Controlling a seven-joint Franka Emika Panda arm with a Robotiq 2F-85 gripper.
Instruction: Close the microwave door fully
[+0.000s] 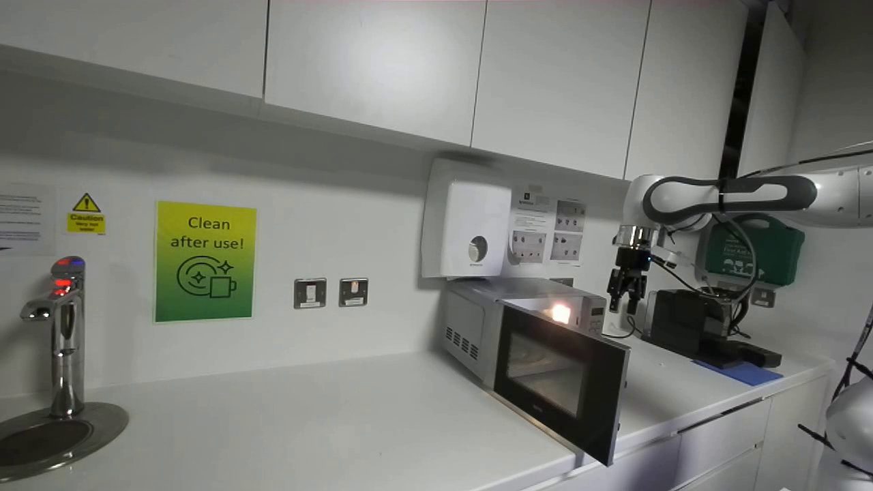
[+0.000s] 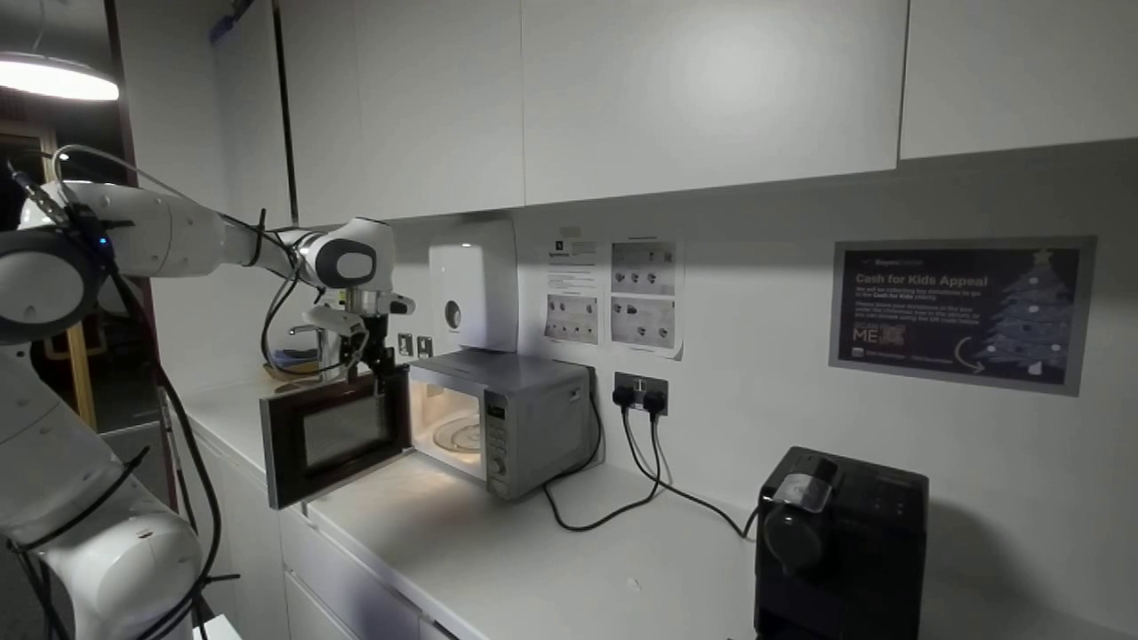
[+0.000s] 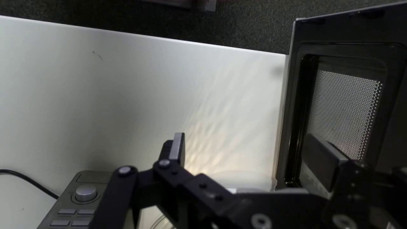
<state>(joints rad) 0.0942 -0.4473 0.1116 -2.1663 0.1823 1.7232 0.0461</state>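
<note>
The microwave (image 1: 470, 320) is a silver-grey box on the counter with a lit interior; it also shows in an exterior view (image 2: 542, 427). In the wrist view its control panel (image 3: 84, 198) is at lower left. The microwave door (image 1: 559, 382) stands wide open, its free end out past the counter's front edge. Its inner side shows in an exterior view (image 2: 338, 440) and at right in the wrist view (image 3: 343, 108). My gripper (image 1: 623, 305) points down, open and empty, near the microwave's open front. In the wrist view one finger of the gripper (image 3: 246, 143) overlaps the door; contact cannot be told.
A white dispenser (image 1: 470, 225) hangs on the wall above the microwave. Wall cabinets (image 2: 702, 98) run overhead. A black coffee machine (image 2: 840, 551) stands further along the counter (image 2: 569, 578). Black cables (image 2: 622, 516) lie between it and the microwave.
</note>
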